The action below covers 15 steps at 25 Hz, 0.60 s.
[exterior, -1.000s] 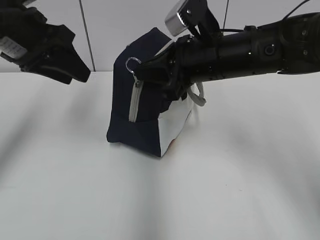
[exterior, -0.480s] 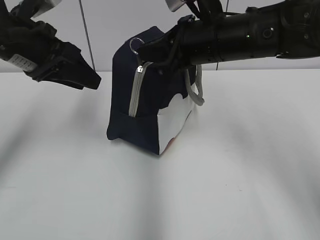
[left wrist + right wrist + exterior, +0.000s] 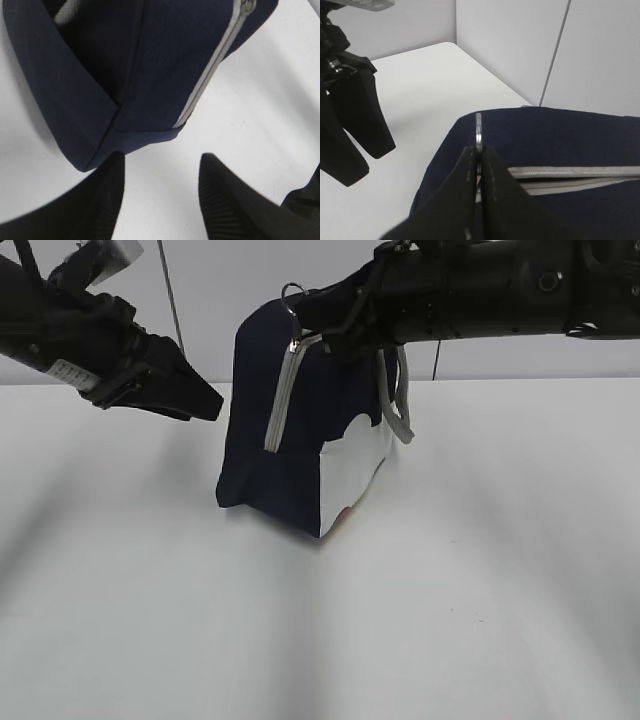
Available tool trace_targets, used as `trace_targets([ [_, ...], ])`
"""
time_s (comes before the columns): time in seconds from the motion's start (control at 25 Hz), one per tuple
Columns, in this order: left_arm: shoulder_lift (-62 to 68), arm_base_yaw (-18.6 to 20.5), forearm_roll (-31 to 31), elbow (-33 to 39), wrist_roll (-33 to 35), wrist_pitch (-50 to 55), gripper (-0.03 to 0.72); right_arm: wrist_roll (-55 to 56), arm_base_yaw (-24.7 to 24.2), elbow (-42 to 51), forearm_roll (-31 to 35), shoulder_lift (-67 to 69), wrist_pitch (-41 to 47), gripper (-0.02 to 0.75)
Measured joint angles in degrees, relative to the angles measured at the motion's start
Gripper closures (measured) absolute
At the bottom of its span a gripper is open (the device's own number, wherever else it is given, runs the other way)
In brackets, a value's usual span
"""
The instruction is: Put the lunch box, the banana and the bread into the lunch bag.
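The left gripper (image 3: 205, 405) hovers half-open and empty just beside the lunch bag (image 3: 300, 460), which stands on the bench (image 3: 450, 590) directly ahead of its fingertips. To the right, the right gripper (image 3: 300, 325) is clamped on the zipper's ring pull (image 3: 478, 131). The soft fabric bag looks light and likely to tip; bracing its lower corner seems wise.

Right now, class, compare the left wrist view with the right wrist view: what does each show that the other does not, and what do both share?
Only the left wrist view shows the lunch bag's bottom corner on the white table, framed by the open left claw. Only the right wrist view shows the right claw shut on the ring pull, plus the wall panels. Both show the navy bag, its grey zipper and the table.
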Motion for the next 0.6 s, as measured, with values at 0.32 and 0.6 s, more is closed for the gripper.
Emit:
trace_targets([
  [0.32,0.7,0.0,-5.0,0.0,11.5,-2.8,0.338,2.6,0.0,0.1,-1.1,0.0,0.4,0.754],
  [0.6,1.3,2.6,-9.0,0.0,22.2,-2.7,0.338,6.2,0.0,0.1,-5.2,0.0,0.4,0.754],
])
